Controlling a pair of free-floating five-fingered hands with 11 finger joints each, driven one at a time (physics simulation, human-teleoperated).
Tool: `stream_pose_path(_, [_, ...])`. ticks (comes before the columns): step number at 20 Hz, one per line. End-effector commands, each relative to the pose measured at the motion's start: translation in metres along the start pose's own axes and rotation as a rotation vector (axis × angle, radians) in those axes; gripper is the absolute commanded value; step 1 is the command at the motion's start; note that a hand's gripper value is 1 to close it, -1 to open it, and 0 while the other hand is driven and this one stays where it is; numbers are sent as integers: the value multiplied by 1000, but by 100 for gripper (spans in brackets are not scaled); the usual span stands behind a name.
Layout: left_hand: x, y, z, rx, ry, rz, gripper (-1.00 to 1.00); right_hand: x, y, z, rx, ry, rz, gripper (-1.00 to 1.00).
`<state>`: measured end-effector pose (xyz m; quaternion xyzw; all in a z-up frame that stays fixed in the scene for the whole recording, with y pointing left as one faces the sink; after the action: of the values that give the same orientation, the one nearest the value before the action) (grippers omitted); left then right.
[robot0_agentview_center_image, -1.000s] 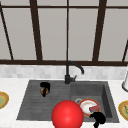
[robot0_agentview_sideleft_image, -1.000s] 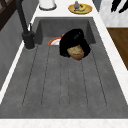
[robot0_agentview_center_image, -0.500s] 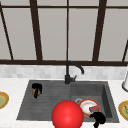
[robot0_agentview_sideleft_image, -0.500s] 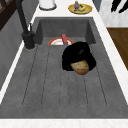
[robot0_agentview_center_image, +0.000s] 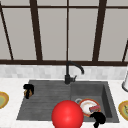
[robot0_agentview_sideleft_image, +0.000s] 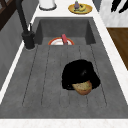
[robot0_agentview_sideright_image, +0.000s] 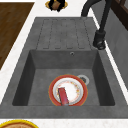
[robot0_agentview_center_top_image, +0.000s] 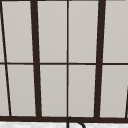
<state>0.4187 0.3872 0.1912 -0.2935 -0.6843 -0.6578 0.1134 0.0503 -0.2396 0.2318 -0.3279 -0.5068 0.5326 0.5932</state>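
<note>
Holding brown bread roll (robot0_agentview_sideleft_image: 82, 88) with curled fingers, left hand (robot0_agentview_center_image: 28, 89) above left edge of draining board (robot0_agentview_sideleft_image: 50, 75). Basin (robot0_agentview_sideright_image: 37, 80) contains plate (robot0_agentview_sideright_image: 75, 93) with red sponge (robot0_agentview_sideright_image: 62, 96). Right hand (robot0_agentview_center_image: 98, 118) at basin front edge, fingers unclear.

My hand (robot0_agentview_sideleft_image: 79, 76) was curled round a brownish lump (robot0_agentview_sideleft_image: 82, 88) over the ribbed draining board (robot0_agentview_sideleft_image: 45, 75). Beyond my fingers, down in the basin (robot0_agentview_sideleft_image: 75, 27), sat a plate (robot0_agentview_sideleft_image: 58, 42) with a red thing (robot0_agentview_sideleft_image: 64, 39) on it; faucet (robot0_agentview_sideleft_image: 25, 25) off to that side too.

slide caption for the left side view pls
Left hand curled round a brown bread-like item above the sink's ribbed drainboard.
</note>
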Motion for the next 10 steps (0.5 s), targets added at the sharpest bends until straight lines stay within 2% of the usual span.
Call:
stream_pose_path(1, [4,-6,31,11,-8,-11,100,0,0,0,0,0,0,0])
stream_pose_path(10, [12,-26,104,12,-9,-5,100,0,0,0,0,0,0,0])
